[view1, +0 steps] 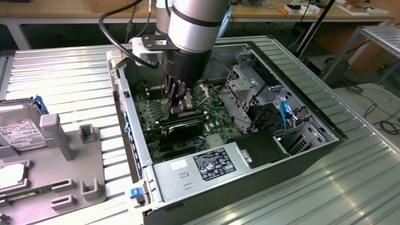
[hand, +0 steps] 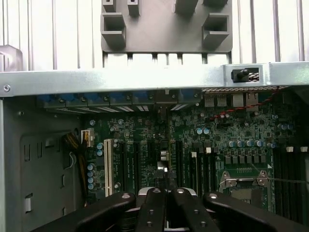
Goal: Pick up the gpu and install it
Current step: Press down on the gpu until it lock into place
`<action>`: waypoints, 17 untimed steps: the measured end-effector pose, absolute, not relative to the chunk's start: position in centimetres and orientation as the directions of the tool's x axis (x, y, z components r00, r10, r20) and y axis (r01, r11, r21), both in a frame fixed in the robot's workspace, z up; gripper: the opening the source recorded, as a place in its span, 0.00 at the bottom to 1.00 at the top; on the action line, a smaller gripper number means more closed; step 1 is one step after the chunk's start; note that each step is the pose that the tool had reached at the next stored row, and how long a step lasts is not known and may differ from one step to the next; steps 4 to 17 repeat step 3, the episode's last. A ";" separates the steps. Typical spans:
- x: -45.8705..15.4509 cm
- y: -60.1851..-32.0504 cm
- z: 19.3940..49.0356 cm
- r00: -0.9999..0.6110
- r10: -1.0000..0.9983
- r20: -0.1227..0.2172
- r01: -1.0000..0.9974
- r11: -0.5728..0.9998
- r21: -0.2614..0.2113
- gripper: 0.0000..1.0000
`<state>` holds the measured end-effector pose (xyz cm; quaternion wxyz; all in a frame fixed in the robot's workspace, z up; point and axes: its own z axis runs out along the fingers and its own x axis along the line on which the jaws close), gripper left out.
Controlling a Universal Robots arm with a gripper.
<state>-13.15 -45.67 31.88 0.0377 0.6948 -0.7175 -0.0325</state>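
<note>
Ribbed metal table (view1: 69,89) surfaces carry an open computer case (view1: 300,154) at the centre of the exterior view, with a wooden bench across the upper edge of the frame. The gpu (view1: 182,125) sits low inside the case at frame centre, a dark flat card lying across the green motherboard (view1: 147,112), apparently at or in its slot. The hand (view1: 181,104) stands directly above it, fingers drawn narrow and meeting the card's upper edge; they do not grip the card, and whether they press on it cannot be told. In the wrist view the black fingers (hand: 153,210) sit close together at the lower centre over the motherboard's slots (hand: 130,164). Judgement: the card is light and rigid but fragile, since the board flexes little and its edge contacts and components tolerate no side load. Hold it by the long upper edge, near the middle, with force kept straight down. A silver power supply (view1: 212,164) with a black label lies toward the lower centre. A grey parts fixture (view1: 75,168) occupies the lower left, with a silver hard drive (view1: 18,131) on it.
</note>
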 end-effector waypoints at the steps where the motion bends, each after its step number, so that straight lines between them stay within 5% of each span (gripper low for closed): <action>1: -13.1 -45.7 31.9 -0.032 -0.999 0.009 -0.995 0.032 0.099 0.11; 17: -13.1 -45.7 31.9 -0.032 -0.999 0.009 -0.995 0.032 0.099 0.11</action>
